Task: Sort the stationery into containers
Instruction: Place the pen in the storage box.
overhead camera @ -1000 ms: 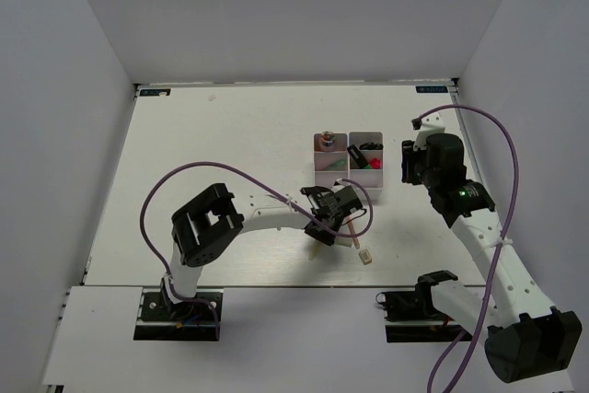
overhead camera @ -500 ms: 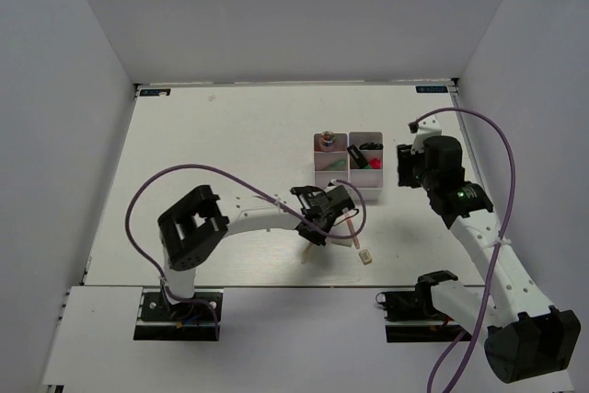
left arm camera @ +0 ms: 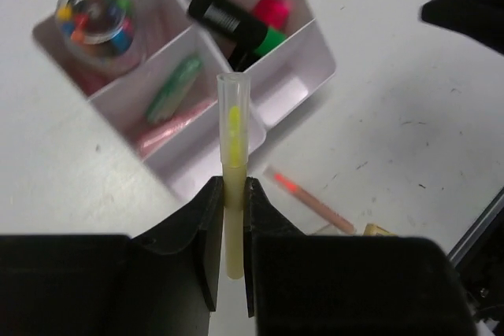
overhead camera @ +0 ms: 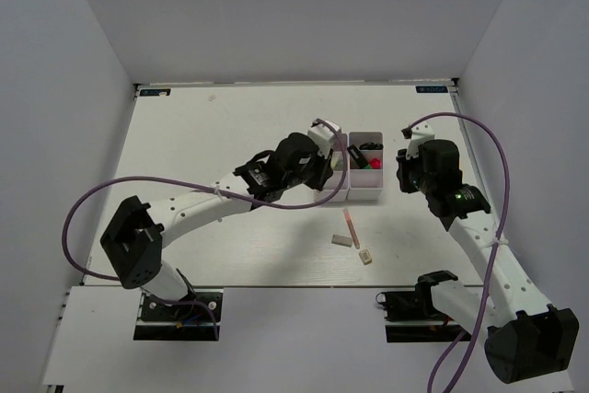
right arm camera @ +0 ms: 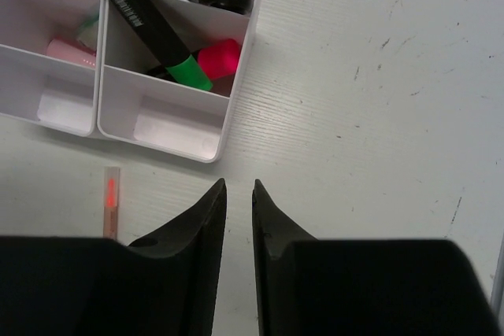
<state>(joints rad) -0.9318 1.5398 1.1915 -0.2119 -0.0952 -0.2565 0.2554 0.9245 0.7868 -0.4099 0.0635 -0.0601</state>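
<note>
translucent white plastic bins (left arm camera: pixel 311 60), glossy clear-capped cream stick (left arm camera: pixel 232 155), matt black plastic gripper fingers (right arm camera: pixel 203 222), scuffed matt white tabletop (right arm camera: pixel 378 116), glossy black-green marker (right arm camera: pixel 150 25)

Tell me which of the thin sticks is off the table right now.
The cream-yellow stick, pinched in the left gripper above the white bins. The pink stick lies flat on the table.
</note>
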